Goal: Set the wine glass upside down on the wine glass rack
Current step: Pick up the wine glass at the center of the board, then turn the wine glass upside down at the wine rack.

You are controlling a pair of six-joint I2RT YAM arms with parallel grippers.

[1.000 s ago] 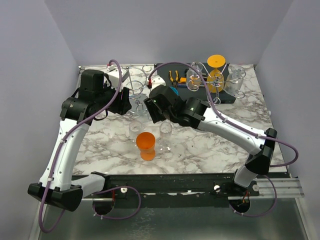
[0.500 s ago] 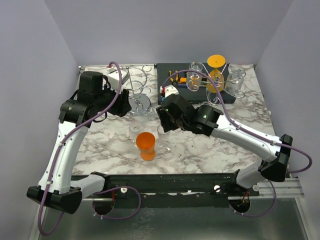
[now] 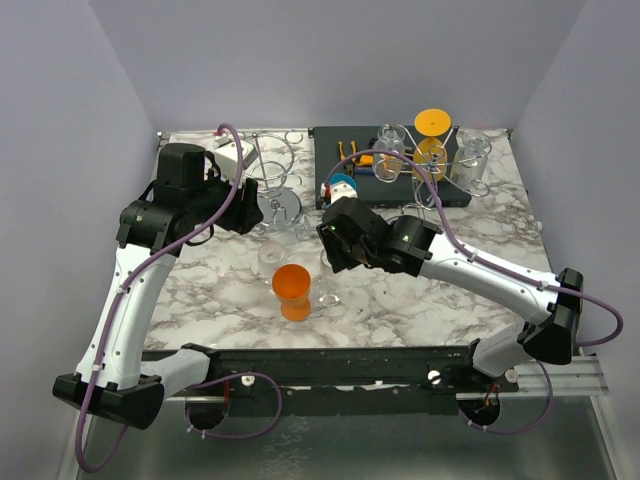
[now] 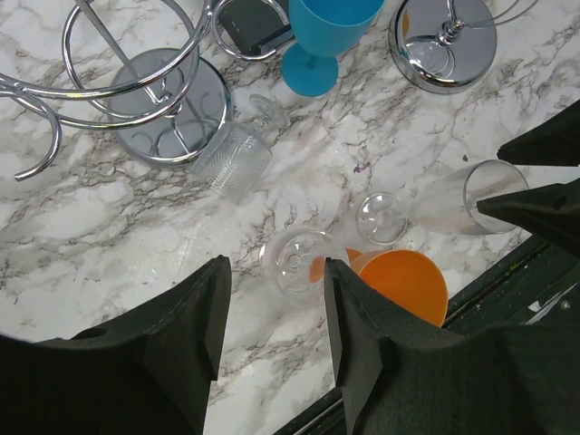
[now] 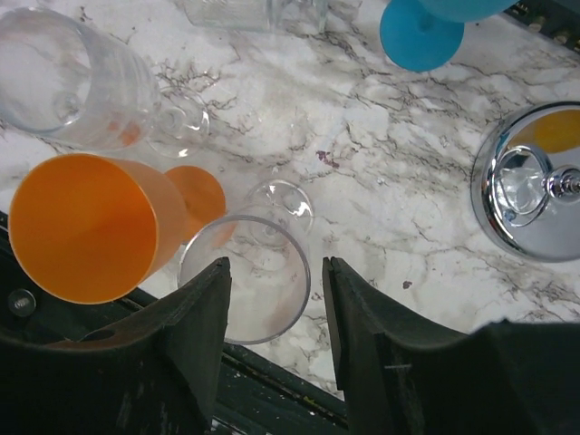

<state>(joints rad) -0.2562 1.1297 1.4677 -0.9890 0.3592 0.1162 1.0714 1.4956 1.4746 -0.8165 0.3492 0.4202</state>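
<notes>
A clear tall wine glass (image 5: 246, 277) stands upright near the table's front edge, its rim under and between my right gripper's (image 5: 275, 304) open fingers, a small gap on the right side. In the top view this glass (image 3: 330, 287) sits just below the right gripper (image 3: 330, 262). The chrome wine glass rack (image 3: 268, 165) stands at the back left, its round base (image 4: 169, 101) visible in the left wrist view. My left gripper (image 4: 275, 313) hangs open above a rounder clear glass (image 4: 295, 263), holding nothing. An orange wine glass (image 3: 292, 285) stands between the two clear ones.
A blue wine glass (image 4: 317, 36) stands by the dark tray (image 3: 330, 140). One clear glass (image 4: 234, 156) lies on its side beside the rack base. A second rack (image 3: 430, 160) at the back right carries orange and clear glasses. The table's front rail (image 3: 340, 360) lies close by.
My right gripper has swung from beside the left rack's base toward the front, coming down over the tall clear glass, and has narrowed a little. The left arm has barely moved.
</notes>
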